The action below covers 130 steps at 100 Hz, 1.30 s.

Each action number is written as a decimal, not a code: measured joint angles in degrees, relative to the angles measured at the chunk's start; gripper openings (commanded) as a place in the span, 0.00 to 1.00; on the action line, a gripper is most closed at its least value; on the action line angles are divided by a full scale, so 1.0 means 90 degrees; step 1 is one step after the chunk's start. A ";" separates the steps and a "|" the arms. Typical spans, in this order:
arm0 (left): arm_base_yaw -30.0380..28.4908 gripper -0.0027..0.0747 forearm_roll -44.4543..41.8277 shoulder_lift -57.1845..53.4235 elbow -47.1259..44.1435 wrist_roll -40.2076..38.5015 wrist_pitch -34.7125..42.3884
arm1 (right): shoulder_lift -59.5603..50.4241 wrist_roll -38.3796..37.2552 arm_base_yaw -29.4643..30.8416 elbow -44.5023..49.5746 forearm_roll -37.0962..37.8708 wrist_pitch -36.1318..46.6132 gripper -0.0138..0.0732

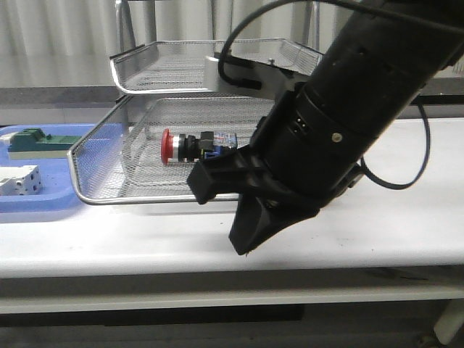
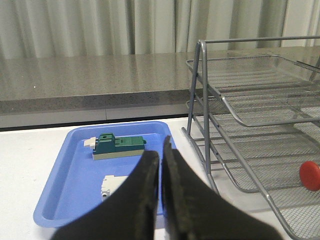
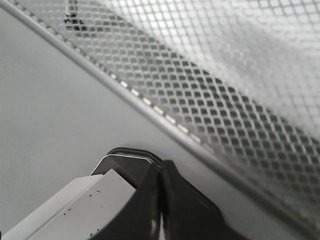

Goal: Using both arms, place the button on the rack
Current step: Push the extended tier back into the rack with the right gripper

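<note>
right gripper [image 1: 246, 243] tilted down, closed

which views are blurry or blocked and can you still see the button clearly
Front view: button sharp in the rack, right arm blocks much. Left wrist view: only its red head shows; fingers soft. Right wrist view: mesh blurred, no button.

Right arm [image 1: 362, 109]: enters the front view from 2 o'clock, slanting down toward 8 o'clock. Right gripper [image 1: 246, 243] points down-left, tip low; its jaws are closed together in the right wrist view, nothing between them. Left gripper [image 2: 161, 165]: seen only in the left wrist view; jaws pressed together, a thin seam between them, nothing held.
</note>
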State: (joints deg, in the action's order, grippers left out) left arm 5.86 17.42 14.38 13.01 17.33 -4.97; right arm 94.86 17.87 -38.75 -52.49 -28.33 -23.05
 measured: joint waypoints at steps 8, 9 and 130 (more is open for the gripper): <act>0.0000 0.04 0.0000 0.0000 0.0000 0.0000 0.0000 | 0.0160 0.0000 0.0000 -0.0178 0.0106 0.0014 0.08; 0.0000 0.04 0.0000 0.0000 0.0000 0.0000 0.0000 | 0.0173 0.0000 0.0000 -0.0212 0.0131 0.0026 0.08; 0.0000 0.04 0.0000 0.0000 0.0000 0.0000 0.0006 | 0.1376 0.0000 0.1044 -0.2156 0.1251 0.0127 0.08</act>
State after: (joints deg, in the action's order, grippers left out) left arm 5.86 17.42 14.38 13.01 17.33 -4.91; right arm 107.25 17.87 -29.36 -71.89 -17.07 -21.91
